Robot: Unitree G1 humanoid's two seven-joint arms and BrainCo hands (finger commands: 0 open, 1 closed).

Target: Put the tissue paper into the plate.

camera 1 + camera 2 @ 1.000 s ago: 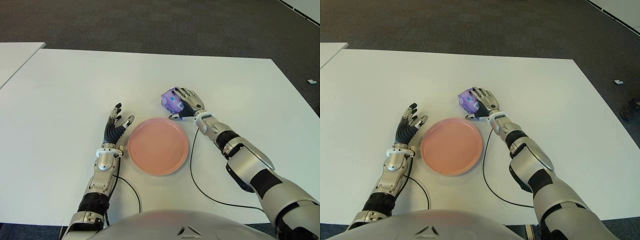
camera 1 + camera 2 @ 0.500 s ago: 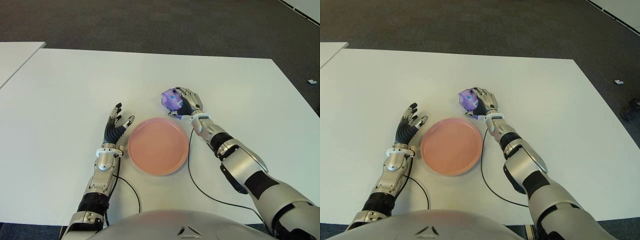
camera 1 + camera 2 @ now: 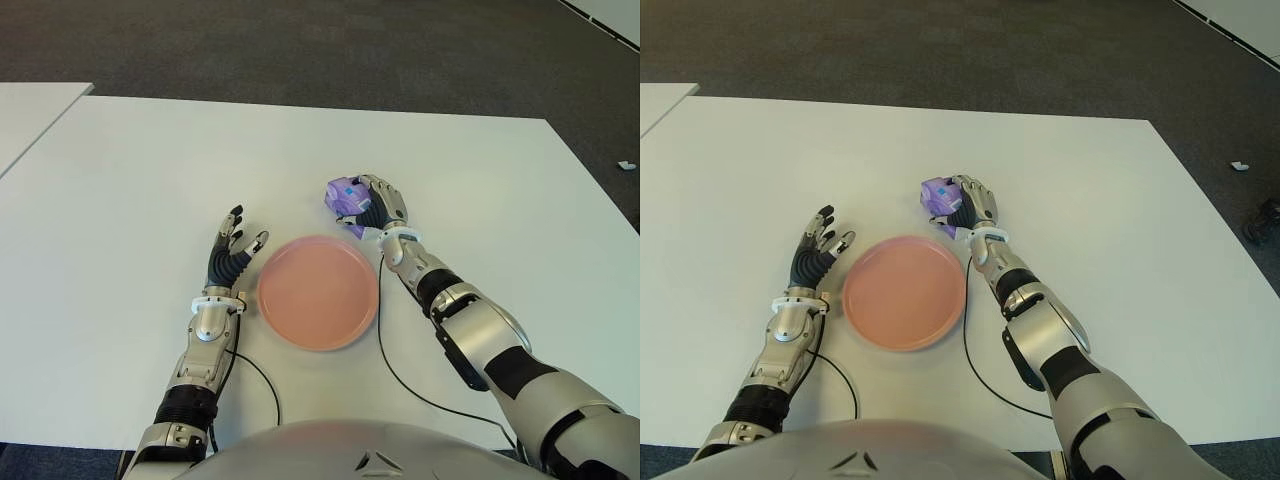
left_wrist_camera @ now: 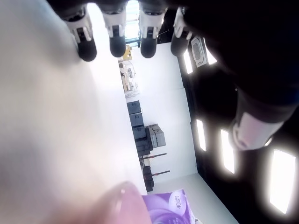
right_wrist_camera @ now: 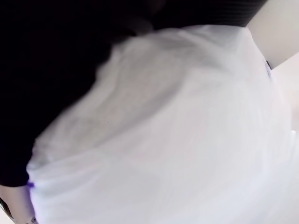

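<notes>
The left hand [image 3: 232, 258] shows just left of the pink plate [image 3: 317, 291], fingers spread and relaxed, gripping nothing. In its wrist view, 4 fingertips [image 4: 117, 46] fan out over the white table [image 3: 130, 190], with the purple pack visible farther off. The plate itself carries nothing. Just beyond the plate's far right rim, the right hand [image 3: 378, 206] is curled tight around the purple tissue paper pack [image 3: 345, 194], which sits outside the plate. The right wrist view is filled by the pack's pale wrapper [image 5: 177, 140].
</notes>
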